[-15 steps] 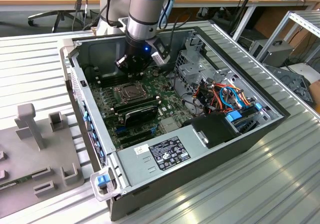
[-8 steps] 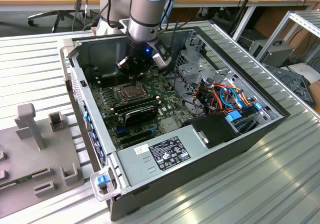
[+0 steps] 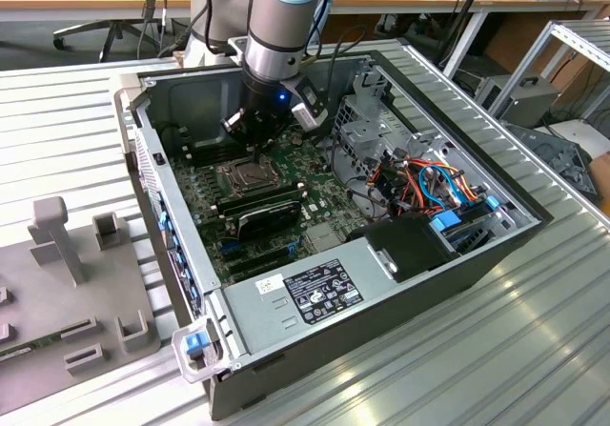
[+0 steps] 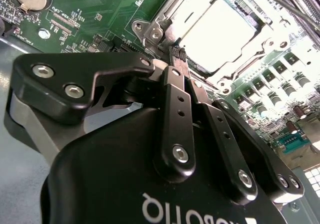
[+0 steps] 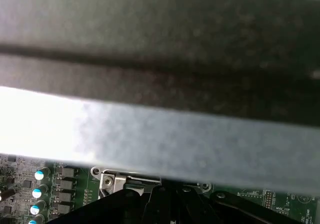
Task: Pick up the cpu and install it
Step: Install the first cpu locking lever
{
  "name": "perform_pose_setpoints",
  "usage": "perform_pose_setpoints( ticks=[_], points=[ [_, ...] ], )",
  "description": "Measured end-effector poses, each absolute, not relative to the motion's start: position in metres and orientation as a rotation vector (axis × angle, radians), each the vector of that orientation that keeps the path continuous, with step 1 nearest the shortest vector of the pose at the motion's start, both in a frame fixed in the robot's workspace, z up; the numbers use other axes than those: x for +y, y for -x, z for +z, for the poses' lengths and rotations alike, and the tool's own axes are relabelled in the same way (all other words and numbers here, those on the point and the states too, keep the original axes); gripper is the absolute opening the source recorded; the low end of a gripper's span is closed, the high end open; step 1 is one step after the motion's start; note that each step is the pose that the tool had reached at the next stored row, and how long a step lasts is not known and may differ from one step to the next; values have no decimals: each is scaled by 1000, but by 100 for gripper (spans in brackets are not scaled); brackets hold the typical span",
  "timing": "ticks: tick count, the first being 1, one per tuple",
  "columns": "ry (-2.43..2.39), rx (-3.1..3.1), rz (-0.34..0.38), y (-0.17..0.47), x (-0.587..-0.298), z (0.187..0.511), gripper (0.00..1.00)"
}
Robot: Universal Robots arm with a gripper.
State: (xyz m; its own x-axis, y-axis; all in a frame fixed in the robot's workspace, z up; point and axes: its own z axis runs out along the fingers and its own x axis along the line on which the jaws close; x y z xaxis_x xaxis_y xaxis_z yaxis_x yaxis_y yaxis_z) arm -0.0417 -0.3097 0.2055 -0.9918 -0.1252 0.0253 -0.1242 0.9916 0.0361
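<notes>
The cpu (image 4: pixel 217 29), a pale silver-grey square, lay flat inside the socket (image 4: pixel 175 11) on the green motherboard (image 4: pixel 100 18), as the second wrist view showed you; its face was washed nearly white by glare, so you could not tell whether it was fully seated or merely resting in place. The hinged metal frame (image 4: pixel 150 31) of the socket appeared to lie around the chip, though how far it was closed could not be read.

The hand (image 4: pixel 176 53) hung just above the socket's edge, its dark finger links converging to a narrow tip, the fingertips (image 4: pixel 178 55) drawn nearly or wholly together. Nothing could be seen held between them. The tip stood beside the cpu, not over its middle: the chip lay just beyond the fingertips, toward the far side of the socket from the hand's body. Whether the tip touched the frame could not be made out.

In the exterior view, the arm (image 3: pixel 281 26) reached down into the open computer case (image 3: pixel 457 254), which lay on its side on the ribbed metal bench (image 3: pixel 86 131), and the hand (image 3: pixel 250 132) stood directly over the socket (image 3: pixel 243 172), near the case's back wall. The memory slots (image 3: pixel 262 200) lay just beside the socket, nearer the camera. A grey fixture tray (image 3: pixel 67 283) stood on the bench at the exterior view's left, well apart from the hand.

Judged from this, the chip was already at its socket and the hand had no hold on it.
</notes>
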Motion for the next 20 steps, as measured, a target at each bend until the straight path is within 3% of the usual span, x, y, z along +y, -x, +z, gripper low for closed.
perform_pose_setpoints(
  ticks=[20],
  points=[
    [-194,-3106,-18,42,-311,204,11]
  ],
)
